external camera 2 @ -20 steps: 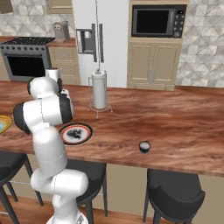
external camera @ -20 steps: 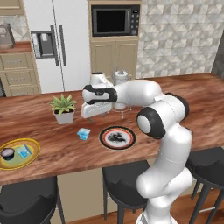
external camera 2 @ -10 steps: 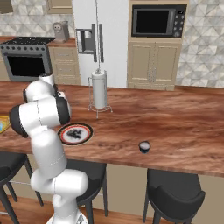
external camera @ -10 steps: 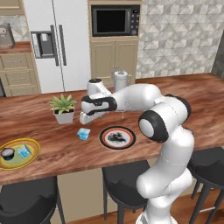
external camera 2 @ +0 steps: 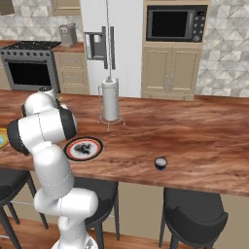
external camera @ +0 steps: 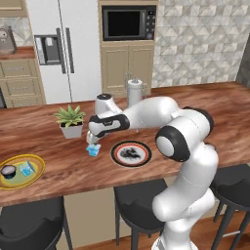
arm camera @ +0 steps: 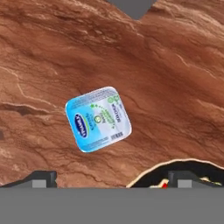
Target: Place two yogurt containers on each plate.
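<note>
Gripper has dropped from beside the plant to right over the blue yogurt cup, fingers spread wide either side, nothing held yet, white dark-rimmed plate just beside the hand, so grasp looks next, that plate still unfilled.

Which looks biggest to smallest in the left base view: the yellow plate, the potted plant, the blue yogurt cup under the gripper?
1. Yellow plate, widest on screen, though it also sits nearer the camera.
2. Potted plant.
3. Blue yogurt cup, clearly smallest, just below the gripper.
</note>
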You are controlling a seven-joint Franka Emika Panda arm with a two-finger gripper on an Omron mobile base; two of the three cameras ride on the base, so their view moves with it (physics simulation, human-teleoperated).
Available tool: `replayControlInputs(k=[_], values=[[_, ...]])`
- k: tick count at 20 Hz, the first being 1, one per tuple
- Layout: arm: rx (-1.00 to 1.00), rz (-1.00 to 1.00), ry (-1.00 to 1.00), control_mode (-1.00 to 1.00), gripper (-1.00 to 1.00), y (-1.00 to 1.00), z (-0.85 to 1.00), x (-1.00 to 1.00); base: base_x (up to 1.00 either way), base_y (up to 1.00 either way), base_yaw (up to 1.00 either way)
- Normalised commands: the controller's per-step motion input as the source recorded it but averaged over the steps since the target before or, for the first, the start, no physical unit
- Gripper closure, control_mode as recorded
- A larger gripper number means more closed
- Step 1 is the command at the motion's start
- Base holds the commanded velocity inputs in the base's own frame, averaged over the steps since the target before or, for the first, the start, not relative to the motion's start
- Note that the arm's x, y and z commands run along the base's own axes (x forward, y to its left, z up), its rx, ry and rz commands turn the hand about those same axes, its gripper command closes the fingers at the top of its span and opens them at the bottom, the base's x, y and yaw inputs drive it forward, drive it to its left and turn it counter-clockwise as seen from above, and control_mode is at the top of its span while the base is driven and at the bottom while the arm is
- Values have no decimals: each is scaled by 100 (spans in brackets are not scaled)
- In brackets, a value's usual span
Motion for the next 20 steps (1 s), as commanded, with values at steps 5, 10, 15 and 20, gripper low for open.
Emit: replayControlInputs(k=[5,10,15,20], values=[[0,12,5,-100,-100,41,9,2,0,0,0],[-1,8,5,-100,-100,16,-4,3,0,0,0],[0,0,6,-100,-100,0,-15,26,0,0,0],[-1,0,10,-100,-100,0,-20,17,0,0,0]])
